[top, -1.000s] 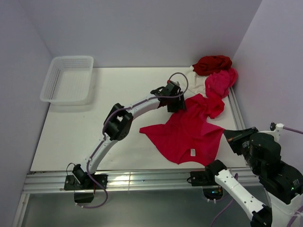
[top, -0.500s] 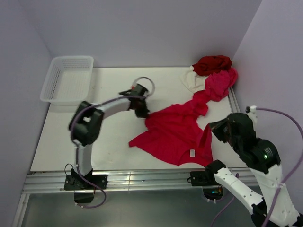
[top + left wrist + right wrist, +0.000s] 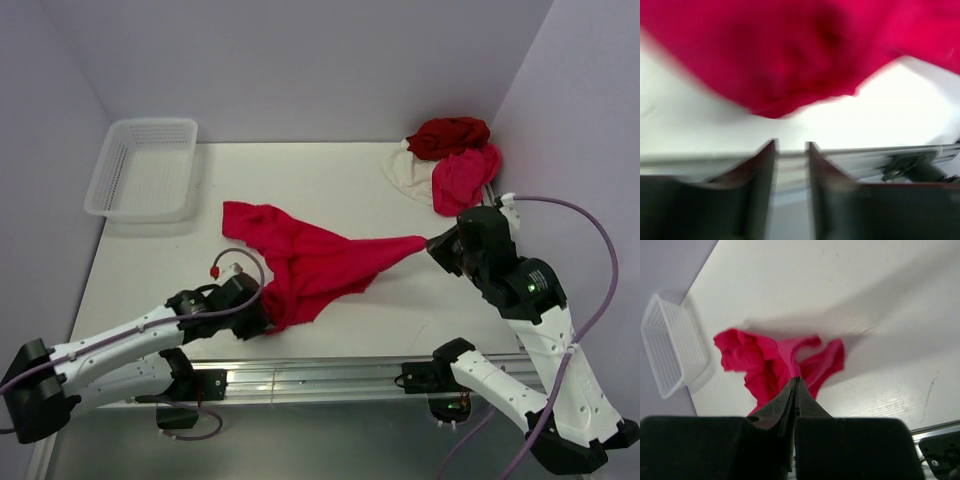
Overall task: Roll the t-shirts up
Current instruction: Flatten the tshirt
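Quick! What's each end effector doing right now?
Left end effector: slightly open, holding nothing.
Right end effector: shut on the crimson t-shirt.

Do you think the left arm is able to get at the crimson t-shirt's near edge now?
Probably yes: the left gripper sits just short of the near edge of the crimson t-shirt, jaws slightly apart and empty, only bare table between. The right gripper pinches the opposite corner, clear of it.
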`<action>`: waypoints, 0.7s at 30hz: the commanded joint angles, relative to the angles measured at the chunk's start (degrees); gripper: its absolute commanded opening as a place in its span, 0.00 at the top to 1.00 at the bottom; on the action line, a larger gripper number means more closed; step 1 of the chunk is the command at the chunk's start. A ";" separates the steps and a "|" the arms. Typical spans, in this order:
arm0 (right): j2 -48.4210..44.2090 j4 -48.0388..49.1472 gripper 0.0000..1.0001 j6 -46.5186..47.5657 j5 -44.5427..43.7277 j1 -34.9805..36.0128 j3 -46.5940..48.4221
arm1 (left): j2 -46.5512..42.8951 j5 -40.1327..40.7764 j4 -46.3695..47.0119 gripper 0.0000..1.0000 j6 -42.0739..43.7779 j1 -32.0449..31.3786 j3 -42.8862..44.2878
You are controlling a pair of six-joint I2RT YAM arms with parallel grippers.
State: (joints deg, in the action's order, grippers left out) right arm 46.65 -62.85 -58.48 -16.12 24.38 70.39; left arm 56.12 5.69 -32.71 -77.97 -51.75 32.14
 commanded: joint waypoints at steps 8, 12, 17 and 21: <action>-2.45 -3.77 1.00 -1.21 -4.80 -2.67 -2.19 | -11.58 18.29 -29.61 0.15 -7.31 -3.27 18.20; -4.55 -3.16 1.00 0.47 -1.91 -2.67 -5.95 | 0.19 14.98 -17.33 0.15 8.25 2.06 26.19; -9.46 -0.61 1.00 1.08 1.09 -2.76 -10.62 | 17.31 3.12 -3.26 0.13 23.90 12.61 32.62; -10.18 0.01 1.00 1.61 2.76 -2.76 -12.47 | 31.04 1.77 -4.29 0.15 31.90 18.61 46.82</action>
State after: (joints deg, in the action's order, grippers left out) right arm 36.88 -65.56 -57.98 -14.63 21.96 58.52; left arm 82.06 10.74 -41.54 -57.17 -36.14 68.66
